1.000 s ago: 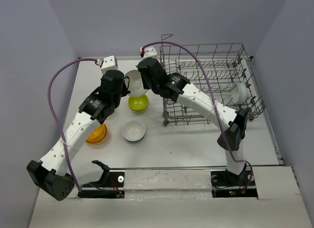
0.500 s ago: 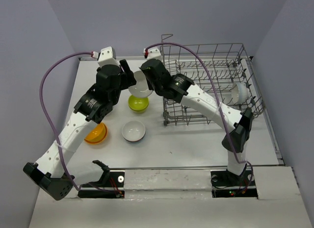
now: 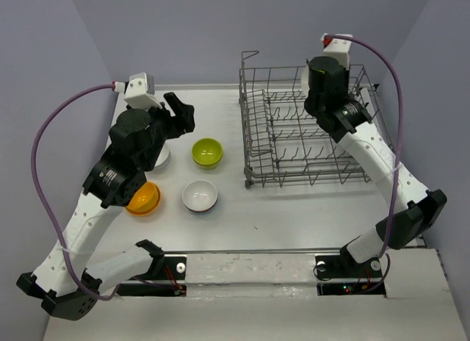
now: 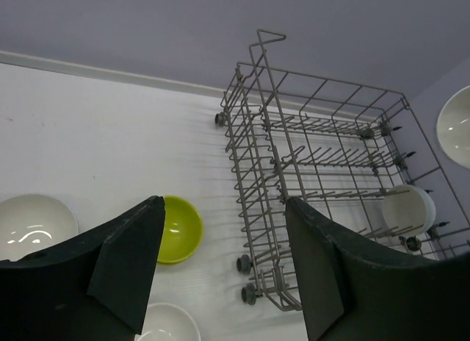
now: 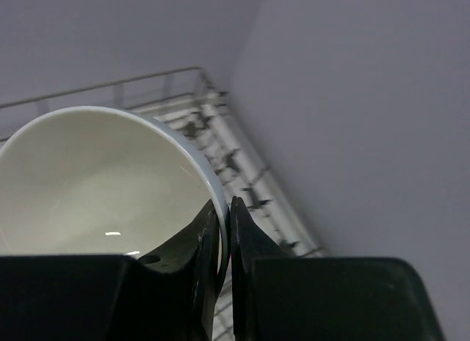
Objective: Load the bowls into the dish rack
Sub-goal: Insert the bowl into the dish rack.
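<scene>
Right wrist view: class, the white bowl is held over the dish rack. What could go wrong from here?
1. The right tool pinches the white bowl only by its thin rim, so it may slip or swing on the way down.
2. Another bowl sits at the right end of the dish rack; the two could knock together there.
</scene>
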Action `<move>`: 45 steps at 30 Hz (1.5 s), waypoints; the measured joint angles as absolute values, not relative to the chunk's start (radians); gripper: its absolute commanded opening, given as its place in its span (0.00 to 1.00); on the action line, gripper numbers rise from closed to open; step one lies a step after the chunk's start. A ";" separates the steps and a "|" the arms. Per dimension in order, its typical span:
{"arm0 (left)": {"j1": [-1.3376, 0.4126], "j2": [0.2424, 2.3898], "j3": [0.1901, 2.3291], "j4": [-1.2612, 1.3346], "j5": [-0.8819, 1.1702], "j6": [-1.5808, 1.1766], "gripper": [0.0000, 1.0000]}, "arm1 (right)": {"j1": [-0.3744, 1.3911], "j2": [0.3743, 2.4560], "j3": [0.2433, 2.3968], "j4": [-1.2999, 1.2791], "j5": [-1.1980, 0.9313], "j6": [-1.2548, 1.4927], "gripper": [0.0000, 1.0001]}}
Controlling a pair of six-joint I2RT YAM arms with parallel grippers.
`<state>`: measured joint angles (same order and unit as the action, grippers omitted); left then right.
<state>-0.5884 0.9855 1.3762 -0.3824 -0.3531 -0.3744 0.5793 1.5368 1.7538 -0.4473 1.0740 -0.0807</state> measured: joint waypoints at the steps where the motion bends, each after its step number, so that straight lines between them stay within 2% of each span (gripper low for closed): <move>1: -0.588 0.978 1.365 -0.382 -0.344 -0.372 0.77 | 0.519 1.518 1.700 -0.376 1.112 -0.146 0.01; 7: -0.588 0.947 1.221 -0.333 -0.236 -0.356 0.82 | 0.369 1.522 1.520 -0.078 1.212 -0.464 0.01; 14: -0.588 0.965 1.116 -0.306 -0.173 -0.348 0.84 | 0.348 1.583 1.286 0.408 1.226 -0.920 0.01; 24: -0.604 0.953 1.053 -0.236 -0.132 -0.352 0.88 | 0.348 1.612 1.179 0.762 1.260 -1.277 0.01; 32: -0.656 0.935 1.034 -0.187 -0.135 -0.356 0.91 | 0.384 1.732 1.122 1.119 1.326 -1.647 0.01; 37: -0.660 0.906 0.986 -0.173 -0.152 -0.356 0.93 | 0.429 1.803 1.101 1.191 1.357 -1.775 0.01; 45: -0.660 0.899 0.943 -0.172 -0.192 -0.351 0.95 | 0.440 1.809 1.102 1.241 1.372 -1.803 0.01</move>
<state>-0.6598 0.8989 0.9428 -0.1722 -0.1917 -0.3508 0.4400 1.8088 1.1015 1.2411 1.3720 -1.8034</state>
